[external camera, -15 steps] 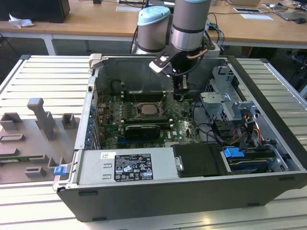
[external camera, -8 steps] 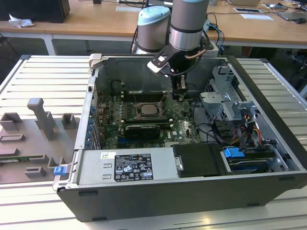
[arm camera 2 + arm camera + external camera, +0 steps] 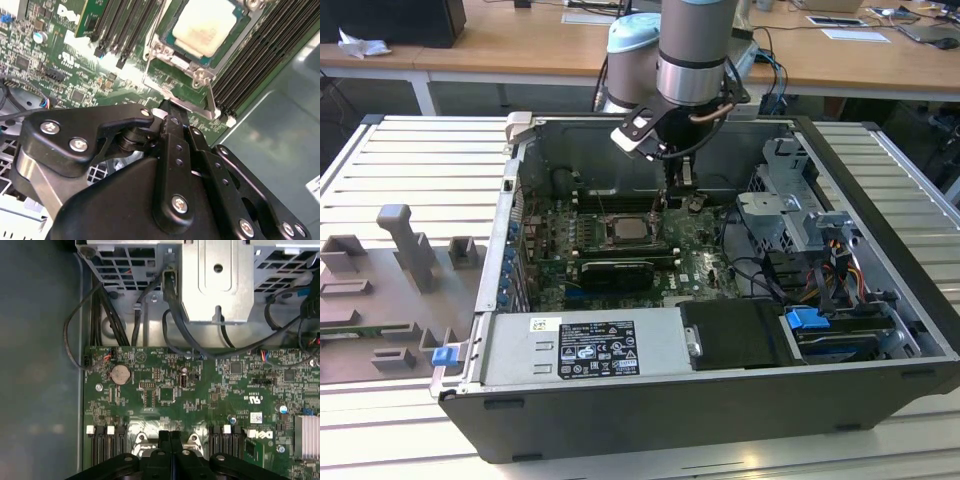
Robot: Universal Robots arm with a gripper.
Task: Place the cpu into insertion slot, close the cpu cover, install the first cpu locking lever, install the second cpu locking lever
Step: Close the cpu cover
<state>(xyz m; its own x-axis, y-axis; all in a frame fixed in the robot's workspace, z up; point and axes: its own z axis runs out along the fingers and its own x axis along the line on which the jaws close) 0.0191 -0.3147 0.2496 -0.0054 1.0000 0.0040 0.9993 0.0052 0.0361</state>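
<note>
The cpu (image 3: 205,25), a pale square chip, lies in the insertion slot (image 3: 604,240) on the green board; it also shows in the exterior view (image 3: 624,230). The silvery cpu cover (image 3: 235,42) lies down around it as a frame. A thin metal locking lever (image 3: 210,97) runs along the socket's edge, and another thin rod (image 3: 151,47) stands beside the socket. My gripper (image 3: 170,106) is shut, its black fingertips just off the socket's corner near the lever's end. It hovers over the board in the first wrist view (image 3: 170,434) and the exterior view (image 3: 667,205).
The board sits inside an open grey computer case (image 3: 880,170). Long memory slots (image 3: 260,55) flank the socket. A black card (image 3: 617,270), a labelled power supply (image 3: 590,350), a drive cage (image 3: 790,210) and cables (image 3: 120,325) surround it. Grey fixtures (image 3: 410,250) stand on the table.
</note>
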